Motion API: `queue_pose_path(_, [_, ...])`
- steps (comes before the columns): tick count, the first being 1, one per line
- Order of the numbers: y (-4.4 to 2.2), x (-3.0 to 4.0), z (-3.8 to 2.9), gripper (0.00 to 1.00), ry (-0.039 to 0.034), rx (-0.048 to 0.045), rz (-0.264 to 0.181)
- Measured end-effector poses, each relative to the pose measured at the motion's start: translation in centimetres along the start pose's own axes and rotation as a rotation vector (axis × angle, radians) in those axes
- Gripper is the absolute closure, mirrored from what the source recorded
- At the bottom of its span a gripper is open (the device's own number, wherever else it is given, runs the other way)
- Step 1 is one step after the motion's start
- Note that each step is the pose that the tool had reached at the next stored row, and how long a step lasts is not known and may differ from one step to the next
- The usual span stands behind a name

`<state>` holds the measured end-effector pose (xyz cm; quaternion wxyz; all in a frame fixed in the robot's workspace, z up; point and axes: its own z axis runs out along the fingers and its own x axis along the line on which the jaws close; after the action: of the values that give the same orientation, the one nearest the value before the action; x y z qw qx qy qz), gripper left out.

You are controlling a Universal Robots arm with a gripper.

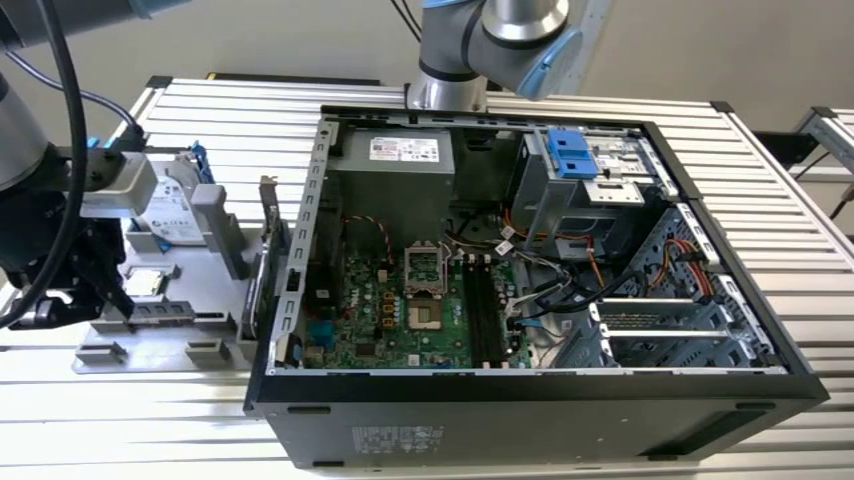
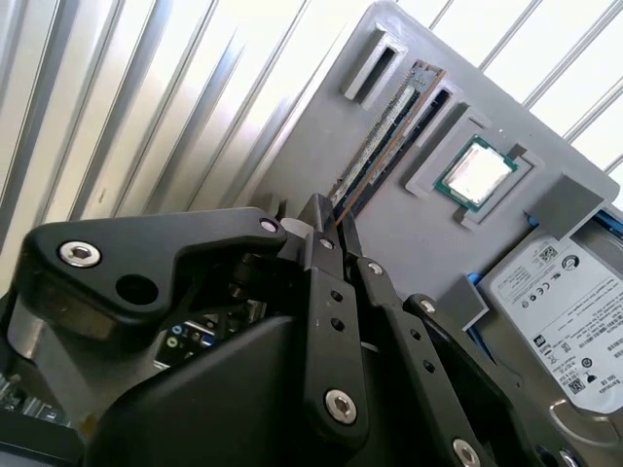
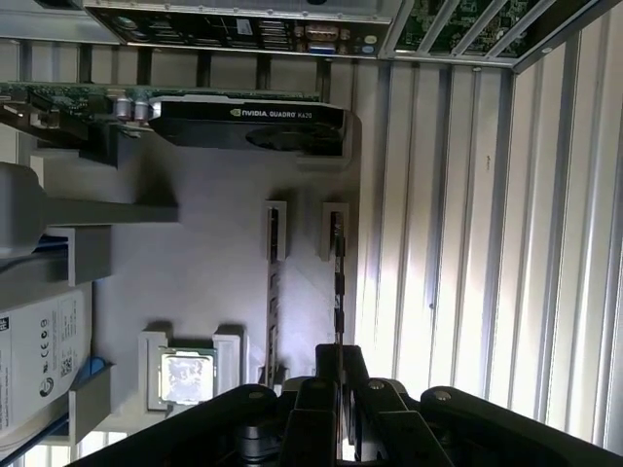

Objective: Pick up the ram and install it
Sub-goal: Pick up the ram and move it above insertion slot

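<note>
2 narrow slots ran along the grey holder, and the ram stood on edge in 1 of them. In both wrist views my hand was clamped on its near end. In the exterior view the holder lay on the worktop at 9 o'clock from the computer case. For a clean pick, I judged the grip should sit square to the board and the pull run straight along the slot walls, without twist. The hard drive wore a white printed label, and the graphics card had pale lettering along its edge.
</note>
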<state>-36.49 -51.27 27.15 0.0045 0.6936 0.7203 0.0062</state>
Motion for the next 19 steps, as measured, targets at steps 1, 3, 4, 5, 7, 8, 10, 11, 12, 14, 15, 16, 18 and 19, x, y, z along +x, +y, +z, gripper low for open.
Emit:
queue_pose_path(1, [0.00, 0.00, -0.03, 1.00, 0.0000, 0.0000, 0.000])
queue_pose_path(3, [0.00, 0.00, -0.08, 1.00, 0.0001, 0.0000, 0.000])
queue_pose_path(4, [0.00, 0.00, -0.11, 1.00, 0.0000, 0.0000, 0.000])
queue_pose_path(5, [0.00, 0.00, -0.14, 1.00, 0.0000, 0.0000, 0.000])
queue_pose_path(7, [0.00, 0.00, -0.21, 1.00, 0.0000, 0.0000, 0.000])
queue_pose_path(8, [0.00, 0.00, -0.24, 1.00, 0.0000, 0.0000, 0.000])
queue_pose_path(10, [0.00, 0.00, -0.31, 1.00, 0.0000, 0.0000, 0.000])
queue_pose_path(11, [0.00, 0.00, -0.35, 1.00, -0.0001, 0.0001, 0.000])
queue_pose_path(12, [0.00, 0.00, -0.38, 1.00, 0.0000, 0.0000, 0.000])
queue_pose_path(14, [0.00, 0.00, -0.45, 1.00, 0.0000, 0.0000, 0.000])
queue_pose_path(15, [0.01, 0.00, -0.47, 1.00, 0.0001, 0.0000, 0.000])
queue_pose_path(16, [0.00, 0.00, -0.51, 1.00, 0.0000, 0.0000, 0.000])
queue_pose_path(18, [0.01, 0.00, -0.58, 1.00, -0.0001, 0.0001, 0.000])
queue_pose_path(19, [0.01, 0.00, -0.62, 1.00, 0.0000, 0.0001, 0.000])
